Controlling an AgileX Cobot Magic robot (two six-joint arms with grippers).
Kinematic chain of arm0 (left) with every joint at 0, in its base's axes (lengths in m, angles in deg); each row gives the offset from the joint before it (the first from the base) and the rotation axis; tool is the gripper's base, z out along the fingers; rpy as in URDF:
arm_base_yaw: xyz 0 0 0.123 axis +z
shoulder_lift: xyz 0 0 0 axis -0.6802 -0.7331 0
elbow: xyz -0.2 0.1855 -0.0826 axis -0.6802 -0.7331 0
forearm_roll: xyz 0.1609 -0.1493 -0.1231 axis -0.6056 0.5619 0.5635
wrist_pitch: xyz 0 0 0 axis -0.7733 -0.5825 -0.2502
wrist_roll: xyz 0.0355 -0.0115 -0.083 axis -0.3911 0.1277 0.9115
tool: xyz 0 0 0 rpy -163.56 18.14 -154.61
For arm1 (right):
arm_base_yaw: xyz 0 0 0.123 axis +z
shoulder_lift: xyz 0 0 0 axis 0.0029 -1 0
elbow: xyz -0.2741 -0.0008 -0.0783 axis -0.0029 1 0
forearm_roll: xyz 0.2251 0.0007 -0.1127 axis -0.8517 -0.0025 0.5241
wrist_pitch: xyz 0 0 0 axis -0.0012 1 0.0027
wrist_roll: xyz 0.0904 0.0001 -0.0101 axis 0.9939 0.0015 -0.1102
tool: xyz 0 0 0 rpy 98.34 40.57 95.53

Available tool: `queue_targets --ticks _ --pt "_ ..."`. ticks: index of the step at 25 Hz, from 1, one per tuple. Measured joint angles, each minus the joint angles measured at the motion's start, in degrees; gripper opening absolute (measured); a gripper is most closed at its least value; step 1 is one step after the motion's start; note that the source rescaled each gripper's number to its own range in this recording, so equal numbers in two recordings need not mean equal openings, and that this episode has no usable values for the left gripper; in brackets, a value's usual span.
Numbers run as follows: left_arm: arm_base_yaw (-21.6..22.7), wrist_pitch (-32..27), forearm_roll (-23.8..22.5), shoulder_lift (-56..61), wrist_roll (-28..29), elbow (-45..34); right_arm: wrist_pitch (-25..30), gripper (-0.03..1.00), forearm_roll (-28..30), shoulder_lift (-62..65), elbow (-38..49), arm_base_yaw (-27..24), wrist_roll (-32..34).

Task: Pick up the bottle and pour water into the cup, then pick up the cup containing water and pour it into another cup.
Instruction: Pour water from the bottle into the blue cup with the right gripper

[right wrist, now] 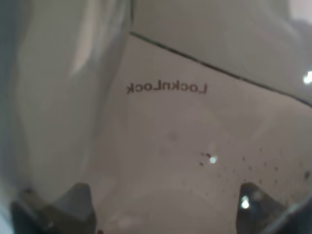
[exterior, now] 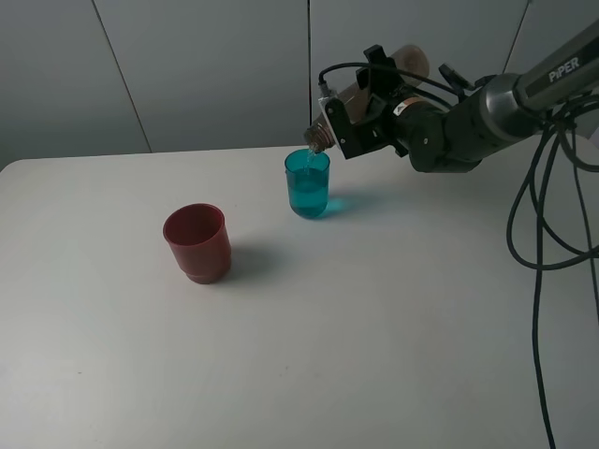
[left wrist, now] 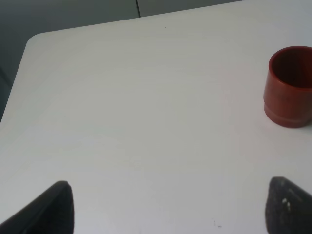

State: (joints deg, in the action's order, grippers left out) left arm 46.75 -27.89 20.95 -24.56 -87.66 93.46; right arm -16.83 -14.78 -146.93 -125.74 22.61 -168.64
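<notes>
The teal cup stands upright on the white table, toward its far edge, and everything else is placed from it here. Directly above its rim hangs the neck of the bottle, which is tipped well past level. Its mouth points down into the cup, and its base rises up and away toward the grey wall panels behind. The mouth sits just over the cup's opening without touching the rim. Water is running into the cup.

The right gripper is clamped on the bottle's body, above the cup on the side away from the red cup. Its dark arm stretches off farther on that side. In the right wrist view the smoky bottle wall, with mirrored lettering, fills nearly the whole picture. It hides the cup, and only the two fingers show at the edge.

The red cup stands upright, well apart from the teal cup, nearer the camera and on the side away from the arm. Black cables hang beyond the arm, far from the teal cup.

The left gripper hovers over bare table with its fingertips wide apart and holding nothing. The red cup is near it, and the teal cup is outside that view.
</notes>
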Motion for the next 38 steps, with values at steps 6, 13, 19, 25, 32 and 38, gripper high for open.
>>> queue_targets --ticks 6,13,19,25,32,38 --pt "0.00 0.00 0.00 0.00 -0.12 0.00 -1.55 0.05 2.64 0.00 0.00 0.00 0.00" --pt "0.00 0.00 0.00 0.00 -0.22 0.00 -1.94 0.05 5.65 0.00 0.00 0.00 0.00" --pt "0.00 0.00 0.00 0.00 -0.22 0.00 -1.94 0.05 6.77 0.00 0.00 0.00 0.00" --pt "0.00 0.00 0.00 0.00 -0.22 0.00 -1.94 0.05 6.87 0.00 0.00 0.00 0.00" --pt "0.00 0.00 0.00 0.00 -0.22 0.00 -1.11 0.05 6.87 0.00 0.00 0.00 0.00" --pt "0.00 0.00 0.00 0.00 -0.22 0.00 0.56 0.05 6.76 0.10 0.00 0.00 12.50"
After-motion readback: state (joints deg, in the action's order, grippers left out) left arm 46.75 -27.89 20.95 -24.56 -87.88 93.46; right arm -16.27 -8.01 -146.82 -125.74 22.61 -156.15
